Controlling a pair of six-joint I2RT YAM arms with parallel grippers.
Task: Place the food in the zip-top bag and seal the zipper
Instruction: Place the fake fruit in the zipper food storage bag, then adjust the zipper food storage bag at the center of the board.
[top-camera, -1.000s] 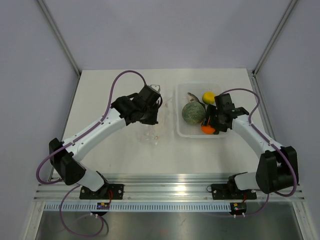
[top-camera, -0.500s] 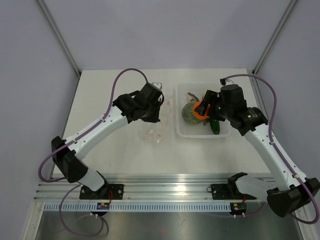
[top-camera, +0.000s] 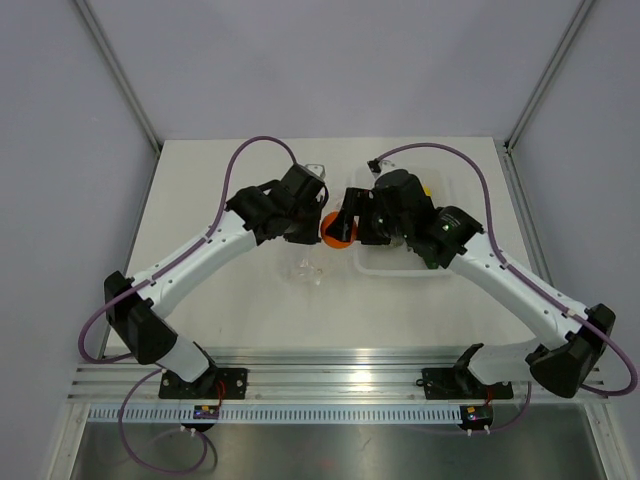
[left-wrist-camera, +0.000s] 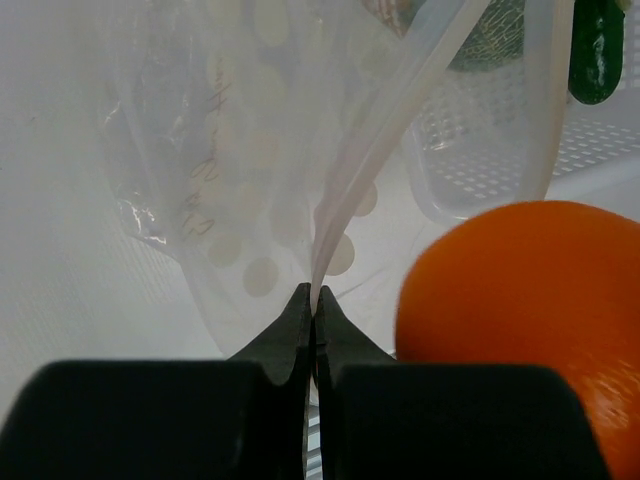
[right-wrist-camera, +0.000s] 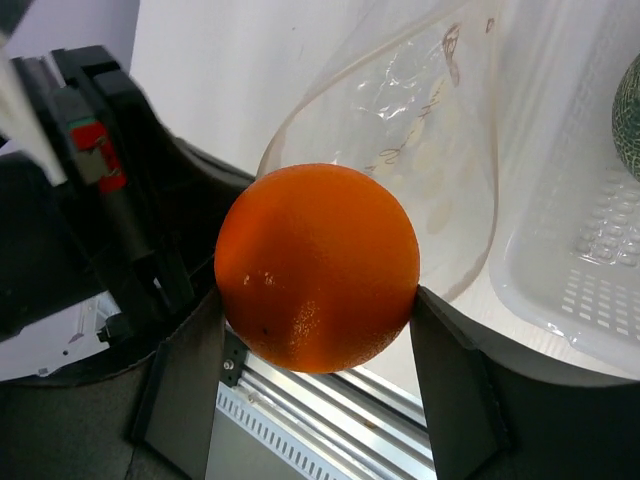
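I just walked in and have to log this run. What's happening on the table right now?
The left pincer is shut on the edge of the zip-top bag, holding its mouth up and open. The right pincer grips the small orange ball and holds it at the bag's opening, apparently not yet inside. The speckled green ball and the cucumber lie in the clear tray.

The pale desk (top-camera: 200, 190) carries a clear rectangular tray (top-camera: 390, 268) lying flat right of centre, toward the far half of the surface. Just left of the tray, and apart from it, the crinkled lower end of the zip-top bag (top-camera: 303, 270) seems to rest on the desk
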